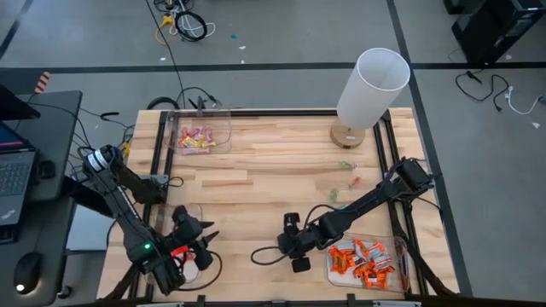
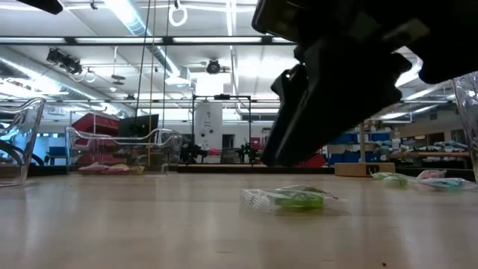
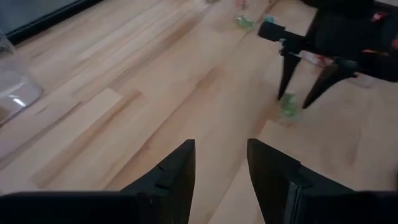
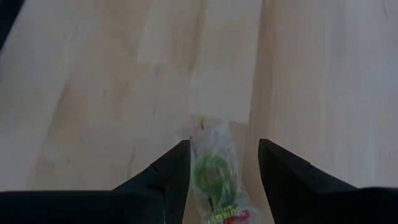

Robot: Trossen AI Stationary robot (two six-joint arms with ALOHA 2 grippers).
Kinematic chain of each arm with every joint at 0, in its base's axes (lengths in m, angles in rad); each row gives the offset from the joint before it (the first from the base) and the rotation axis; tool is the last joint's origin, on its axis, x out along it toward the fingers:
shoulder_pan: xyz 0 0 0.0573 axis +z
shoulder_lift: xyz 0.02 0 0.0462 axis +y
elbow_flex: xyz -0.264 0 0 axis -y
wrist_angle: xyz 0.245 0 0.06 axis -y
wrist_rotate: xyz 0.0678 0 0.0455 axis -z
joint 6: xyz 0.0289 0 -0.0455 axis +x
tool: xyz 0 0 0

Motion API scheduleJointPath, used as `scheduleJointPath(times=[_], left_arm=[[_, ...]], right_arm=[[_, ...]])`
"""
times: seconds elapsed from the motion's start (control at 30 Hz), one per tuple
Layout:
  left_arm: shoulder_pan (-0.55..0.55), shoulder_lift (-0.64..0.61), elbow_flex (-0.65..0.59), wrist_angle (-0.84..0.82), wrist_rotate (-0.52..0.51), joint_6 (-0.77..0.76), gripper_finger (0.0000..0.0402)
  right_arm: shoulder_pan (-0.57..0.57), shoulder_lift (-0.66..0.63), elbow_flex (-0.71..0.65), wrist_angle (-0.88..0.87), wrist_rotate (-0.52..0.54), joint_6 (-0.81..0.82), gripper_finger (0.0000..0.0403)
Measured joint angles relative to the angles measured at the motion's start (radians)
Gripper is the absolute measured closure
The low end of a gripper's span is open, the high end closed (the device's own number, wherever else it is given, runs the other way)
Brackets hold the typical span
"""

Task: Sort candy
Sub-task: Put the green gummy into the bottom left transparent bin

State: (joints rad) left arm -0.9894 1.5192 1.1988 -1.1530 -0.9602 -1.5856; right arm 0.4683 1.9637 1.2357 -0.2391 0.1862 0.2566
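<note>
High view: the right gripper (image 1: 294,249) hangs near the tabletop's (image 1: 273,170) front edge, beside the bin of orange candy (image 1: 365,259); pink candy (image 1: 195,138) fills the back-left bin; the left gripper (image 1: 201,241) waits front-left.

Low view: a green candy (image 2: 297,198) lies flat on the wood.

Left wrist view: its fingers (image 3: 178,174) stand apart, empty.

Right wrist view: fingers (image 4: 176,169) apart, straddling the green wrapped candy without clamping it.

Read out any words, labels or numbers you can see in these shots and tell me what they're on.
None can be read.
Green candy between the open right gripper's fingers: print on the wrapper's red end, too blurred.
Orange candies in the bin: wrappers too small.
Laptop keys: too small.
Room signs in the low view: blurred.
</note>
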Motion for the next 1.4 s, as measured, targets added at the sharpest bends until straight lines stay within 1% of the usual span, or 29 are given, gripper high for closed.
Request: scheduleJointPath(times=[0.33, 0.47, 0.57, 0.7, 0.9, 0.93, 1.0, 1.1, 1.2, 1.33, 1.4], left_arm=[[-0.001, 0.014, -0.025, 0.181, -0.027, 0.118, 0.0254], [-0.001, 0.024, -0.026, 0.183, -0.037, 0.127, 0.0254], [0.0, 0.027, -0.026, 0.183, -0.039, 0.127, 0.0254], [0.0, 0.031, -0.026, 0.182, -0.053, 0.128, 0.0254], [0.001, 0.032, -0.026, 0.182, -0.076, 0.128, 0.0254], [0.001, 0.032, -0.026, 0.183, -0.082, 0.128, 0.0254], [0.001, 0.032, -0.026, 0.184, -0.096, 0.128, 0.0254], [0.001, 0.038, -0.026, 0.208, -0.106, 0.144, 0.0254], [0.001, 0.071, -0.026, 0.253, -0.144, 0.195, 0.0254], [0.004, 0.125, -0.026, 0.333, -0.191, 0.265, 0.0254], [0.01, 0.154, -0.026, 0.377, -0.212, 0.278, 0.0254]], right_arm=[[-0.006, 0.077, 0.001, 0.051, -0.006, 0.006, 0.0229], [-0.013, 0.09, 0.002, 0.062, -0.015, 0.01, 0.0231], [-0.014, 0.093, 0.002, 0.069, -0.024, 0.005, 0.0243], [-0.016, 0.093, 0.002, 0.071, -0.025, -0.003, 0.0283], [-0.022, 0.094, 0.002, 0.074, -0.025, -0.01, 0.0376], [-0.021, 0.093, 0.002, 0.079, -0.026, -0.019, 0.0387], [-0.019, 0.086, 0.002, 0.083, -0.024, -0.033, 0.0395], [-0.019, 0.062, -0.001, 0.089, 0.013, -0.04, 0.0391], [-0.017, 0.02, -0.001, 0.142, 0.095, -0.076, 0.0398], [-0.012, 0.0, -0.001, 0.282, 0.18, -0.161, 0.04], [-0.012, -0.001, -0.001, 0.402, 0.201, -0.219, 0.0401]])
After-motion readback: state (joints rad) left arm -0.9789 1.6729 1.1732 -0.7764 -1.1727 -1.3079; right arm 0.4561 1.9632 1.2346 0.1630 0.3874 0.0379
